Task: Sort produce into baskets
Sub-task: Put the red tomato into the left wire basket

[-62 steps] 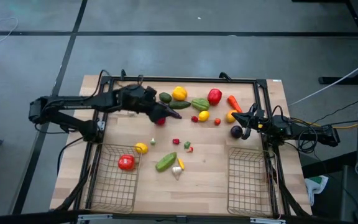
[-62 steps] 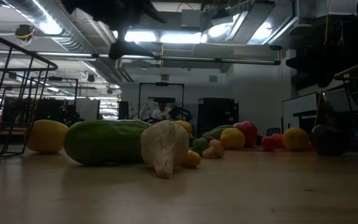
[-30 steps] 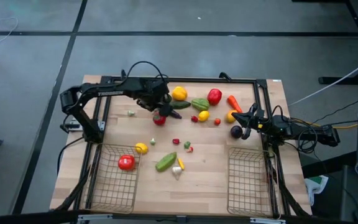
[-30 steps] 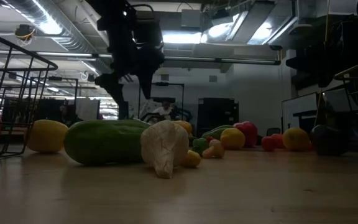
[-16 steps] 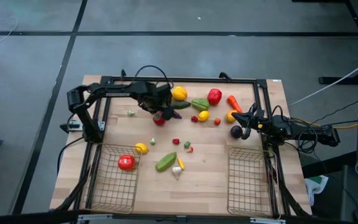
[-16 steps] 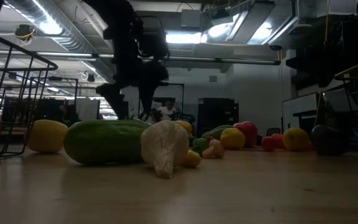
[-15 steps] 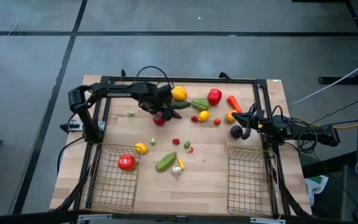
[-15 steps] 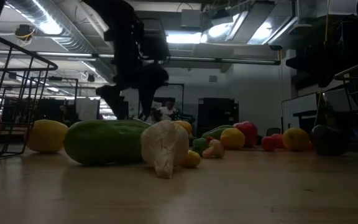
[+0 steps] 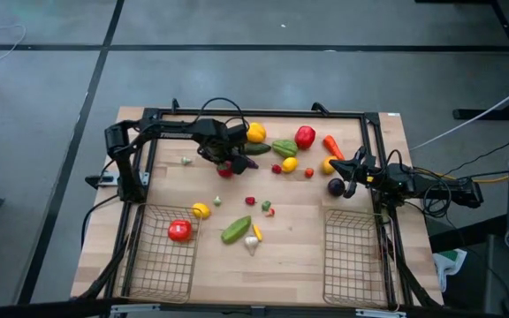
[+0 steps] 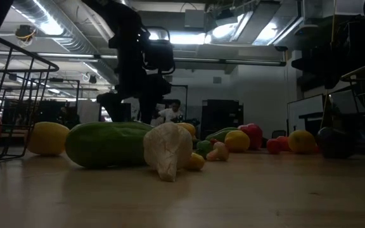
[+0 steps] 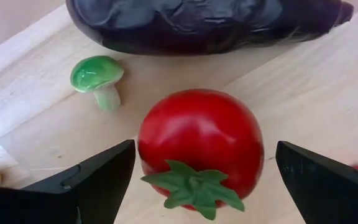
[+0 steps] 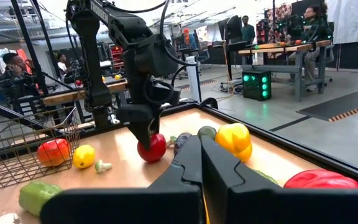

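We see the left end effector (image 11: 197, 168) spread wide on either side of a red tomato (image 11: 197, 146) on the table (image 9: 299, 225), not gripping it; a purple eggplant (image 11: 204, 25) and green mushroom (image 11: 98, 78) lie just beyond. The right end effector (image 9: 353, 170) waits shut at the table's right, holding nothing. Another tomato (image 9: 179, 230) sits in the left basket (image 9: 148, 265); the right basket (image 9: 353, 256) stands opposite. We read no writing anywhere but "TROSSEN" on the left arm.

No legible text, label, brand, number or sign appears in any view except the brand name "TROSSEN" on the left arm. A small white tag at the right edge of the high view carries dark marks too small to read, and the room's background fixtures show no readable lettering.
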`<action>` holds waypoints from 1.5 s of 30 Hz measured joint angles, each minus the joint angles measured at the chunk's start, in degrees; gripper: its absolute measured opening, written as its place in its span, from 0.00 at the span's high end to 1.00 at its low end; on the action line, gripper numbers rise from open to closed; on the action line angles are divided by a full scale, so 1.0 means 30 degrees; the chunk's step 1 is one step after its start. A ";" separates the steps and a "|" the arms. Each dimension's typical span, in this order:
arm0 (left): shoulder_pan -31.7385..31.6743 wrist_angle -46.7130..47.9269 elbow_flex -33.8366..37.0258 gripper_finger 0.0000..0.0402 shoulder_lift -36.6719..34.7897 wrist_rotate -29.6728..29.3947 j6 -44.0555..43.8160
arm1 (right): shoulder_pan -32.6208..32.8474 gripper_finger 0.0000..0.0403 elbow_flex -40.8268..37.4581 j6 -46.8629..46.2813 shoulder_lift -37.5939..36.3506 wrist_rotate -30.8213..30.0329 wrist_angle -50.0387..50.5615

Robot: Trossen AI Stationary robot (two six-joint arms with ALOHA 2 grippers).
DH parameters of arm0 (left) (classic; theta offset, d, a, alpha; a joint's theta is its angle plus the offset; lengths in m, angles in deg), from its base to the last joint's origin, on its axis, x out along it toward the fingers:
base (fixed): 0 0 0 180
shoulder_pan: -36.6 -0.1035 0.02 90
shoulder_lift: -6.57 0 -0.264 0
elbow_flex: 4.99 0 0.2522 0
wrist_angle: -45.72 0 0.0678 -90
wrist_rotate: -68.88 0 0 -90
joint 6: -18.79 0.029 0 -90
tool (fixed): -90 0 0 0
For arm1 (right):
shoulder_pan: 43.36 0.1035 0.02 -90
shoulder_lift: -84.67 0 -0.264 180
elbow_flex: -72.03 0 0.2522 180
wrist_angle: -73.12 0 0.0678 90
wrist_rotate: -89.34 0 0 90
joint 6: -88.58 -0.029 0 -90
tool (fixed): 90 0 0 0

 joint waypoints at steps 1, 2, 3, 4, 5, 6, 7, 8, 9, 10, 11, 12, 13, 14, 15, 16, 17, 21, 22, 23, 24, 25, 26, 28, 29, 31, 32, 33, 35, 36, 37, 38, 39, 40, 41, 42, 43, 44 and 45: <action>0.0000 0.0000 0.0000 0.05 0.0000 0.0000 0.0122 | 0.0003 1.00 0.0005 0.0000 0.0000 -0.0003 0.0000; 0.0007 0.0002 0.0000 0.05 0.0000 0.0000 0.0170 | 0.0007 1.00 0.0001 0.0000 -0.0002 -0.0003 0.0000; 0.0044 0.0000 0.0000 0.05 0.0000 0.0000 0.0186 | 0.0006 1.00 0.0002 0.0000 -0.0006 -0.0004 0.0000; 0.0081 -0.0006 0.0000 0.05 0.0000 -0.0027 0.0209 | 0.0005 1.00 0.0002 0.0000 -0.0005 0.0002 0.0000; 0.0114 0.0000 0.0000 0.05 0.0000 -0.0152 0.0221 | 0.0000 1.00 0.0007 0.0000 0.0000 -0.0005 0.0000; 0.0157 -0.0004 0.0000 0.05 0.0000 -0.0354 0.0233 | 0.0000 1.00 0.0006 0.0000 -0.0006 0.0002 0.0000; 0.0256 0.0000 0.0000 0.05 0.0000 -0.0621 0.0233 | 0.0004 1.00 0.0000 0.0000 0.0000 -0.0002 0.0000; 0.0363 -0.0007 0.0000 0.05 0.0000 -0.0951 0.0233 | 0.0001 1.00 0.0007 0.0000 0.0000 -0.0005 0.0000; 0.0477 -0.0007 0.0000 0.05 0.0000 -0.1242 0.0233 | 0.0000 1.00 0.0000 0.0000 -0.0001 0.0002 0.0000; 0.0569 -0.0015 0.0000 0.05 0.0000 -0.1484 0.0248 | 0.0000 1.00 0.0000 0.0000 -0.0005 0.0002 0.0000; 0.0660 -0.0008 0.0000 0.05 0.0000 -0.1661 0.0295 | 0.0007 1.00 0.0004 0.0000 0.0000 -0.0005 0.0000; 0.0724 -0.0007 0.0000 0.05 0.0000 -0.1780 0.0321 | 0.0007 1.00 0.0000 0.0000 -0.0004 -0.0005 0.0000; 0.0790 -0.0007 0.0000 0.05 0.0000 -0.1855 0.0321 | 0.0000 1.00 0.0000 0.0000 0.0000 0.0000 0.0000; 0.0850 -0.0022 0.0000 0.05 -0.0007 -0.1944 0.0317 | 0.0007 1.00 0.0002 0.0000 -0.0007 0.0000 0.0000; 0.0895 -0.0072 0.0000 0.06 -0.0007 -0.2089 0.0306 | 0.0001 1.00 0.0007 0.0000 0.0000 0.0002 0.0000; 0.0930 -0.0182 0.0000 0.07 -0.0007 -0.2203 0.0308 | 0.0001 1.00 0.0000 0.0000 -0.0007 -0.0005 0.0000; 0.0980 -0.0323 0.0000 0.08 -0.0007 -0.2241 0.0326 | 0.0000 1.00 0.0001 0.0000 -0.0006 0.0002 0.0000; 0.0998 -0.1102 0.0000 0.14 -0.0015 -0.2259 0.0444 | 0.0005 1.00 0.0002 0.0000 0.0000 -0.0003 0.0000; 0.0998 -0.1238 0.0000 0.16 -0.0015 -0.2259 0.0444 | 0.0001 1.00 0.0006 0.0000 0.0000 0.0001 0.0000; 0.0998 -0.1341 0.0000 0.18 -0.0015 -0.2259 0.0444 | 0.0000 1.00 0.0000 0.0000 -0.0007 -0.0004 0.0000; 0.0998 -0.1392 0.0000 0.19 -0.0015 -0.2259 0.0444 | 0.0000 1.00 0.0000 0.0000 -0.0007 -0.0005 0.0000; 0.0998 -0.1412 0.0000 0.21 -0.0015 -0.2259 0.0427 | 0.0001 1.00 0.0006 0.0000 0.0000 0.0001 0.0000; 0.0998 -0.1443 0.0000 0.23 -0.0015 -0.2259 0.0370 | 0.0000 1.00 0.0000 0.0000 -0.0005 0.0000 0.0000; 0.0994 -0.1453 0.0000 0.26 -0.0015 -0.2259 0.0343 | 0.0002 1.00 0.0003 0.0000 -0.0005 -0.0003 0.0000; 0.0991 -0.1450 0.0000 0.27 -0.0015 -0.2259 0.0356 | 0.0000 1.00 0.0000 0.0000 0.0000 0.0000 0.0000; 0.1007 -0.1454 0.0000 0.29 -0.0015 -0.2259 0.0379 | 0.0000 1.00 0.0006 0.0000 -0.0006 0.0002 0.0000; 0.1039 -0.1454 0.0000 0.30 -0.0020 -0.2259 0.0379 | 0.0000 1.00 0.0000 0.0000 0.0000 0.0002 0.0000; 0.1067 -0.1452 0.0000 0.31 -0.0022 -0.2259 0.0379 | 0.0006 1.00 0.0000 0.0000 -0.0006 0.0002 0.0000; 0.1136 -0.1450 0.0000 0.32 -0.0022 -0.2254 0.0563 | 0.0003 1.00 0.0000 0.0000 -0.0003 -0.0001 -0.0004; 0.1164 -0.1450 0.0000 0.33 -0.0022 -0.2251 0.0782 | 0.0000 1.00 0.0000 0.0000 -0.0004 -0.0001 -0.0004; 0.1202 -0.1450 0.0000 0.33 -0.0022 -0.2253 0.0941 | 0.0005 1.00 0.0000 0.0000 -0.0007 -0.0001 0.0000; 0.1248 -0.1448 0.0000 0.33 -0.0022 -0.2256 0.1088 | 0.0005 1.00 0.0000 0.0000 -0.0005 -0.0005 0.0000; 0.1286 -0.1445 0.0000 0.33 -0.0022 -0.2256 0.1282 | 0.0000 1.00 0.0001 0.0000 -0.0001 0.0002 0.0000; 0.1328 -0.1447 0.0000 0.34 -0.0022 -0.2256 0.1461 | 0.0000 1.00 0.0001 0.0000 -0.0007 0.0002 0.0000; 0.1378 -0.1450 0.0000 0.34 -0.0022 -0.2259 0.1637 | 0.0000 1.00 0.0005 0.0000 -0.0002 0.0001 -0.0001; 0.1399 -0.1451 0.0000 0.34 -0.0022 -0.2251 0.1814 | 0.0000 1.00 0.0003 0.0000 -0.0005 0.0000 -0.0003; 0.1399 -0.1457 0.0000 0.34 -0.0022 -0.2250 0.1934 | 0.0000 1.00 0.0000 0.0000 -0.0004 0.0002 -0.0004; 0.1399 -0.1457 0.0000 0.34 -0.0022 -0.2149 0.2091 | 0.0002 1.00 0.0005 0.0000 -0.0002 0.0000 0.0000; 0.1399 -0.1457 0.0000 0.34 -0.0022 -0.1928 0.2340 | 0.0000 1.00 0.0005 0.0000 -0.0005 -0.0005 0.0000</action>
